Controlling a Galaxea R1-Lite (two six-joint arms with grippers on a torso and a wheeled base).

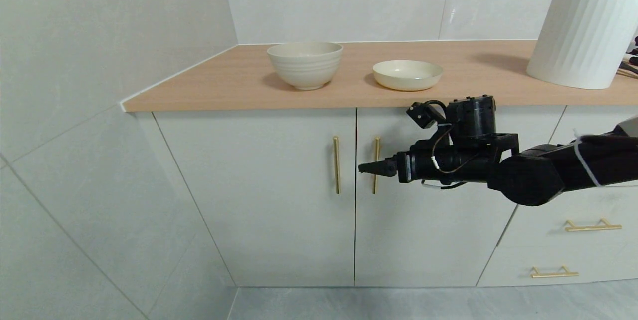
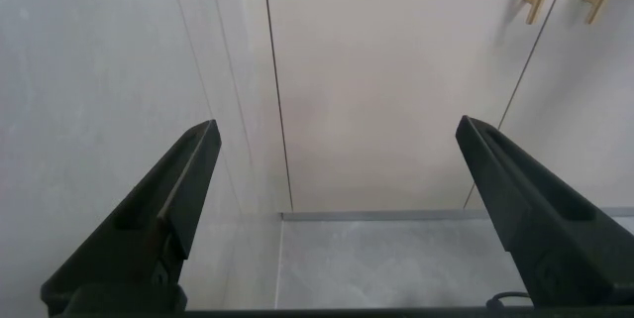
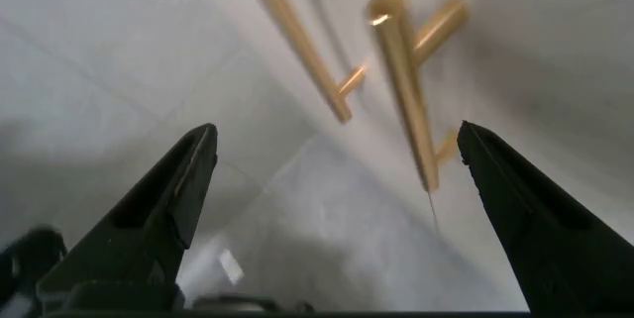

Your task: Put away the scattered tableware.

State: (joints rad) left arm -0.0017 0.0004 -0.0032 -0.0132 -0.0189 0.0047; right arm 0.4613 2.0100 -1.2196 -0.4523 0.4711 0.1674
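Observation:
A large ribbed beige bowl [image 1: 305, 65] and a shallow cream dish [image 1: 407, 75] stand on the wooden countertop [image 1: 224, 85]. Below them are two cabinet doors with upright gold handles [image 1: 336, 164] [image 1: 376, 164]. My right gripper [image 1: 366, 168] is level with the right door's handle and reaches it from the right. In the right wrist view this gripper [image 3: 334, 138] is open, with that gold handle [image 3: 406, 100] between the spread fingers and nothing held. My left gripper [image 2: 337, 128] is open and empty, low down, facing the foot of the left cabinet door [image 2: 396, 90].
A tall white ribbed cylinder [image 1: 583, 28] stands at the counter's right end. Two drawers with gold handles [image 1: 593, 226] [image 1: 554, 273] sit right of the doors. A tiled wall [image 1: 75, 160] closes off the left side. Grey floor [image 1: 398, 305] lies below.

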